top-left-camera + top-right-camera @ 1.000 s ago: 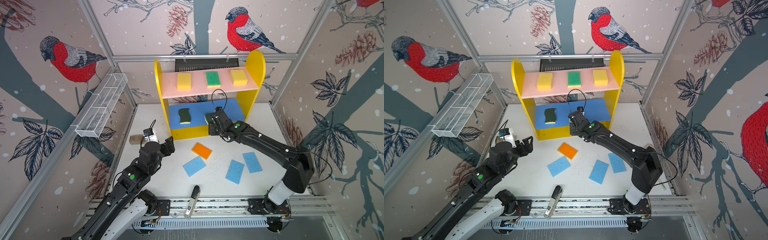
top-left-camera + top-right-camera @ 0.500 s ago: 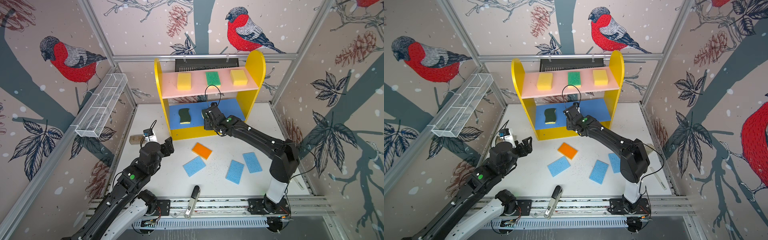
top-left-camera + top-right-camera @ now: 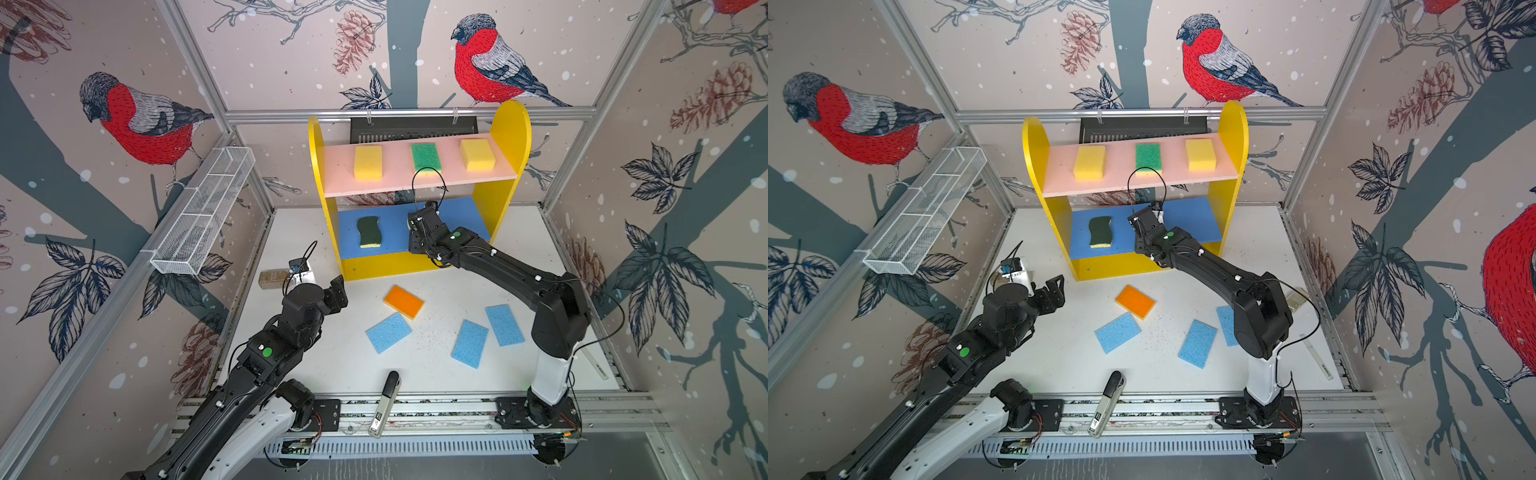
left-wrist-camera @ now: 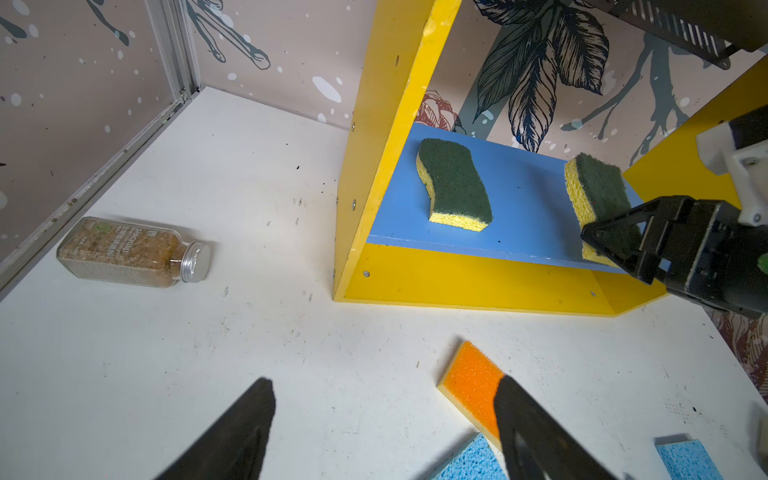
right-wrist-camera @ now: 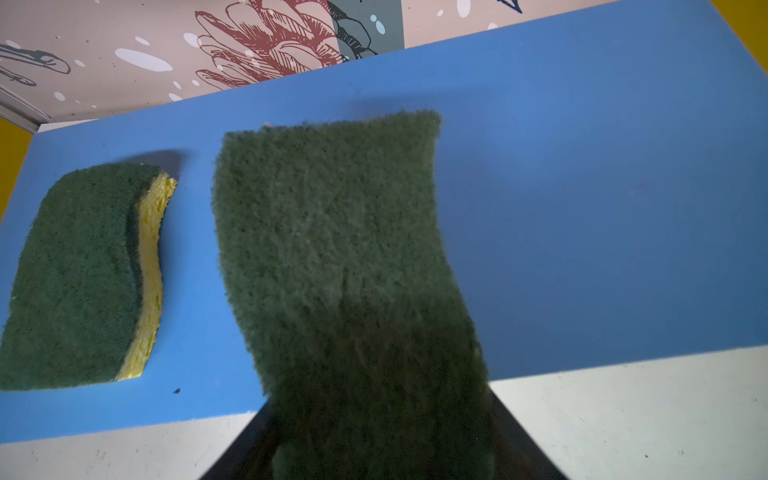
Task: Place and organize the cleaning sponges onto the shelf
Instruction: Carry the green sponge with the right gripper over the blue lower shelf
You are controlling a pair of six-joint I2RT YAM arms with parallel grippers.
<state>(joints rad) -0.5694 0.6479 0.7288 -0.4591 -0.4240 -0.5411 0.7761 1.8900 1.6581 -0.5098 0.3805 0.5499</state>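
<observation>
The shelf [image 3: 509,137] stands at the far side of the white table [image 3: 291,232], about in the middle. On its pink upper board [image 3: 395,183] three sponges lie in a row, apart from each other: a yellow sponge [image 3: 368,162] at the left; a green-topped sponge [image 3: 426,157] in the middle; a second yellow sponge [image 3: 478,154] at the right.

On the left part of the blue lower board [image 3: 395,237] a dark green wavy sponge [image 3: 370,230] lies flat, green side up. The right gripper [image 4: 611,245] reaches to the middle of this board from the near side; its fingers are closed on the near end of a second dark green sponge [image 5: 340,249]. This sponge is to the right of the first one and not touching it; its far end is tilted up over the board; whether its near end rests on the board, I cannot tell.

The left gripper [image 3: 338,291] hovers above the table, near the left yellow side of the shelf; its fingers [image 4: 245,428] are spread wide, with nothing between them.

On the table, nearer than the shelf, lies the orange-topped sponge [image 3: 403,301]; nearer again are a light blue sponge [image 3: 388,332] at the left, another light blue sponge [image 3: 469,343] and a third light blue sponge [image 3: 504,325] just beside it at the right. A brownish bottle [image 4: 133,251] lies on its side at the left, close to the wall.
</observation>
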